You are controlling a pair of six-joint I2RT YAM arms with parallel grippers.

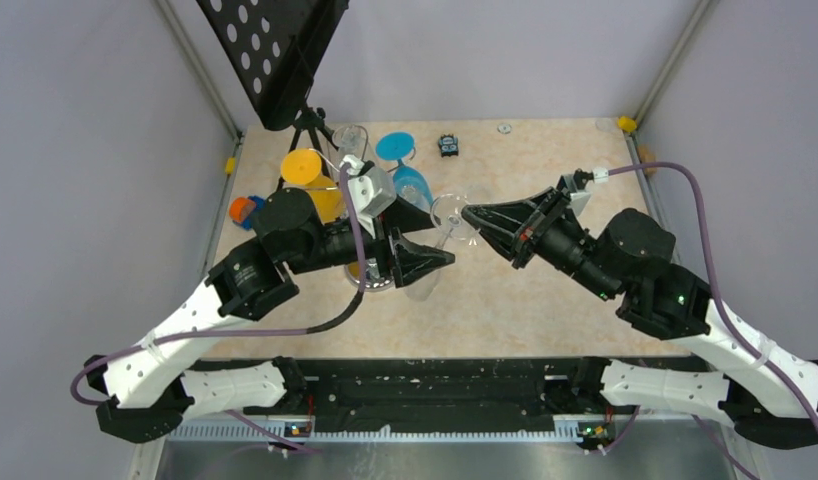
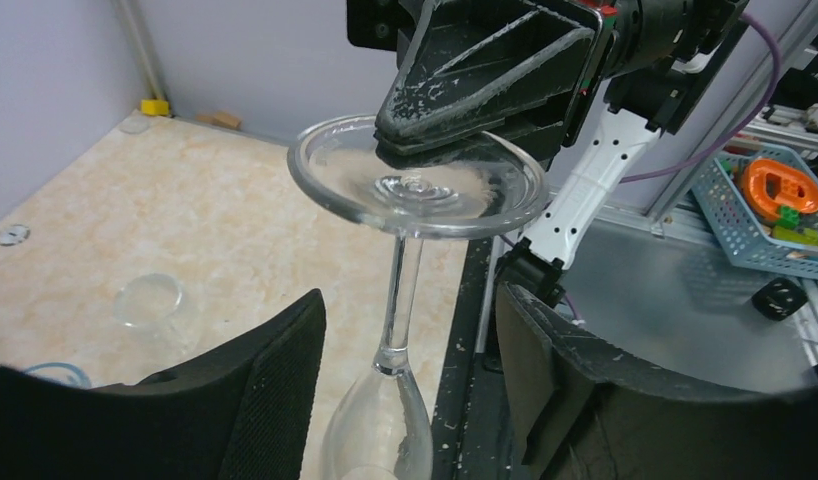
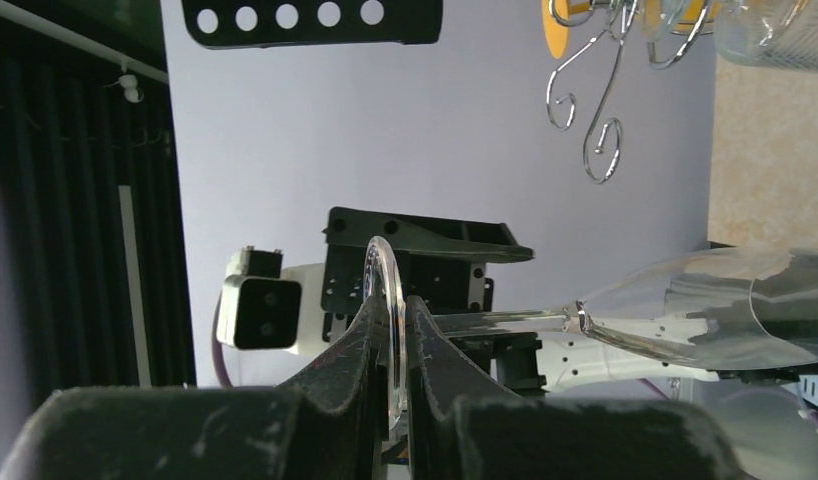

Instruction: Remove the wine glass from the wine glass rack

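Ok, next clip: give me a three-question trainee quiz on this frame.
1. Which part of the clear wine glass does the right gripper pinch? A bowl, B stem, C foot.
2. True or false: the left gripper has its jaws clamped tight on the stem.
3. Fill in: beside the orange wine glass, the other coloured glass is ___.
Key: 1 C. 2 False, they stand open either side of it. 3 Blue.
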